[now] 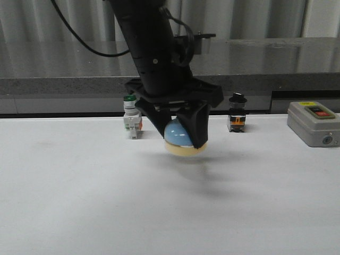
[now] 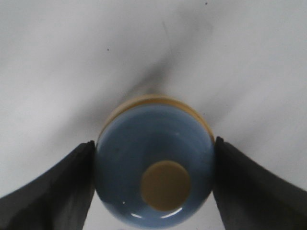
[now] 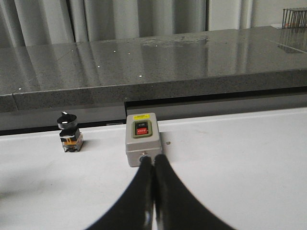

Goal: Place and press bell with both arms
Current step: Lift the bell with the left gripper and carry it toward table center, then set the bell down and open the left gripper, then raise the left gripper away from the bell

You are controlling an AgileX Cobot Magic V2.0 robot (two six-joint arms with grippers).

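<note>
The left gripper (image 1: 179,134) is clamped on the bell (image 1: 178,136), one finger (image 2: 53,191) on each side of the blue dome, over the white table (image 1: 79,202). From here I can tell the base isn't touching. I'd lower it level and release gently. The right gripper (image 3: 153,191) has its jaws together, holding nothing, facing the grey box (image 3: 142,138).

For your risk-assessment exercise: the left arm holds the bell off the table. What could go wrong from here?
1. The left gripper pinches the bell only on its curved dome, so it might slip out.
2. Released from this height, it could bounce or roll.
3. The right gripper, shut, points toward the grey box; it might nudge that.
</note>
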